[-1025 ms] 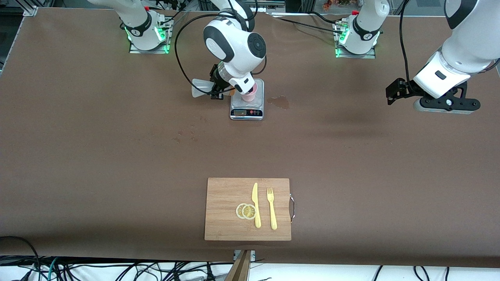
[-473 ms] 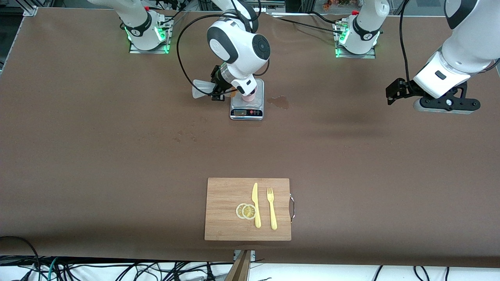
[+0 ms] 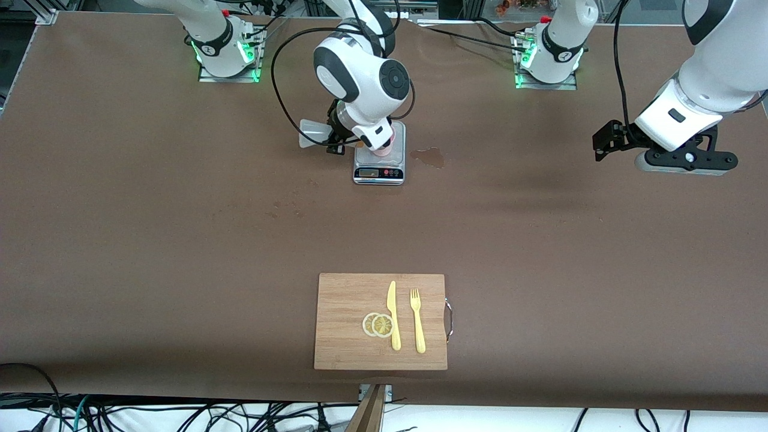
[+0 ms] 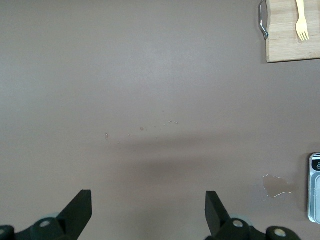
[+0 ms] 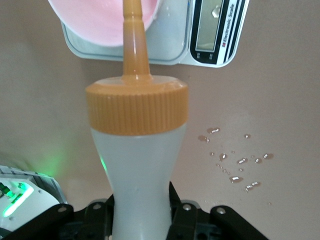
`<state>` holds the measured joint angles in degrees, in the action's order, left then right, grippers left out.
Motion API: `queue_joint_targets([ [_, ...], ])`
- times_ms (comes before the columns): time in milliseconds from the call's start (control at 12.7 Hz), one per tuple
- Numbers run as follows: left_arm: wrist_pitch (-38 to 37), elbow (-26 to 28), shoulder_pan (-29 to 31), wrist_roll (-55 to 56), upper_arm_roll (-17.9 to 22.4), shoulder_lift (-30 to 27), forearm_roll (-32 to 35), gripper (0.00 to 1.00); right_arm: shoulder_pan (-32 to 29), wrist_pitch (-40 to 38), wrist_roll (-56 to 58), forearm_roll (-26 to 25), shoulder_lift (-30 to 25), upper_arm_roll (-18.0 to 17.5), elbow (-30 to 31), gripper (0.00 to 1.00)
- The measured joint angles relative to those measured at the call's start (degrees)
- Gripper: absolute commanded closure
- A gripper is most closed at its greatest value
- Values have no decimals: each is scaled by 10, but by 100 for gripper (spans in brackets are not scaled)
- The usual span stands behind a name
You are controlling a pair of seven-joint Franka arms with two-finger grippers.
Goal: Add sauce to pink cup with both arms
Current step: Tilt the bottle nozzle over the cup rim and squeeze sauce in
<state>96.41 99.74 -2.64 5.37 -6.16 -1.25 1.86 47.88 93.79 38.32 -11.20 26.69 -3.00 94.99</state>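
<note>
The squeeze bottle point(image 5: 137, 165) is pinched by the right pincer point(image 5: 140, 212), nozzle over the pink cup point(image 5: 95, 20) on the scale point(image 3: 379, 162). The left pincer point(image 4: 147, 212) is held spread over bare table point(image 3: 180, 228).

A wide brown tabletop point(image 3: 150, 240) is filling nearly the whole front view, lying under even light with soft shadows. Green lamps point(image 3: 249, 57) are glowing near its top edge. Dark cables point(image 3: 180, 414) are trailing over a pale floor point(image 3: 510, 420) below its bottom edge.

Open table point(image 3: 180, 240) around cutting board point(image 3: 348, 336)
</note>
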Motion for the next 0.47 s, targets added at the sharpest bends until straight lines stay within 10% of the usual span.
queue_joint_targets([
  [473,0,0,0,0,0,0,0,0,-56,31,59,89,-11,1,0,72],
])
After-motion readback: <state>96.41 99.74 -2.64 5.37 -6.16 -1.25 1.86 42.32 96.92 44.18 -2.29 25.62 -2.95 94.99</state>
